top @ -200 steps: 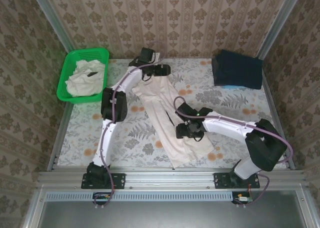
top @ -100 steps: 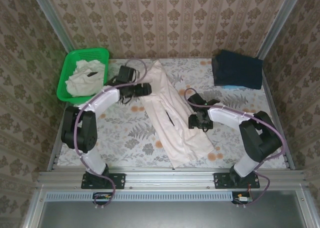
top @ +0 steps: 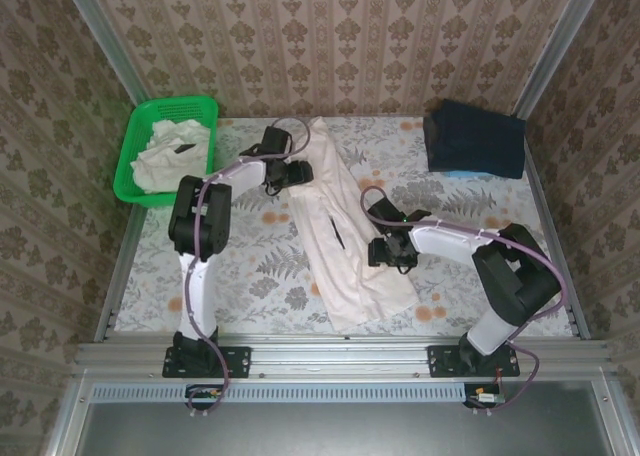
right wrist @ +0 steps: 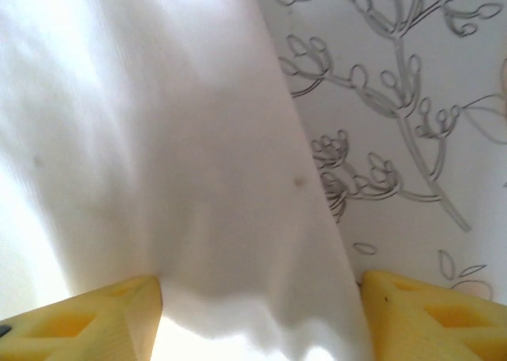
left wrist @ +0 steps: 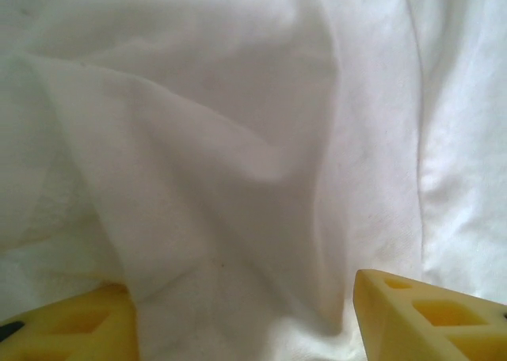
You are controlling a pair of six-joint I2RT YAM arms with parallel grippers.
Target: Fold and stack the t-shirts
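An off-white t-shirt point(top: 335, 226) lies folded into a long strip, running diagonally from the back middle of the table to the front. A small black mark shows on it near the centre. My left gripper point(top: 303, 173) is at the strip's upper left edge, open, with bunched cloth point(left wrist: 238, 179) between its yellow fingers point(left wrist: 428, 317). My right gripper point(top: 373, 253) is at the strip's right edge, open, its fingers point(right wrist: 432, 317) straddling the cloth edge point(right wrist: 198, 179) over the patterned table. More off-white shirts point(top: 165, 156) sit crumpled in the green basket.
The green mesh basket point(top: 133, 136) stands at the back left corner. A dark blue folded cloth point(top: 473, 136) lies at the back right. The floral tablecloth point(top: 260, 266) is bare left of the strip and at the front right.
The left arm swung out to the left and back, its gripper ending lower on the shirt's upper left edge. The right gripper drew right, then returned. The shirt's lower part shifted left and narrowed.
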